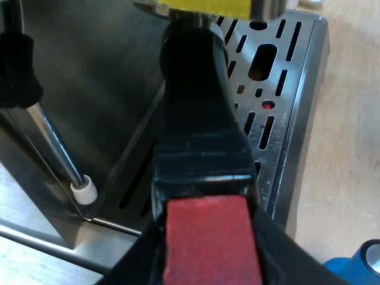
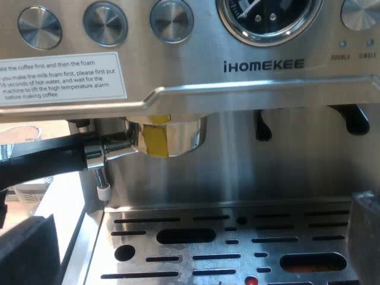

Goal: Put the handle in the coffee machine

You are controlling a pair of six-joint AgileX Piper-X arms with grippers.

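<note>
The metal holder, with a yellow label on its head, sits up against the brew head under the front panel of the espresso machine. Its dark handle sticks out sideways, past the steam wand. In the left wrist view the handle runs from the yellow-labelled head to its red end. My left gripper is shut on that handle, with a black finger on each side of the red end. My right gripper is open over the drip tray, facing the machine and holding nothing.
The slotted metal drip tray lies below the holder. The steam wand with its white tip hangs beside the handle. A blue tamper stands on the wooden table near the tray's corner. Knobs and a pressure gauge line the panel.
</note>
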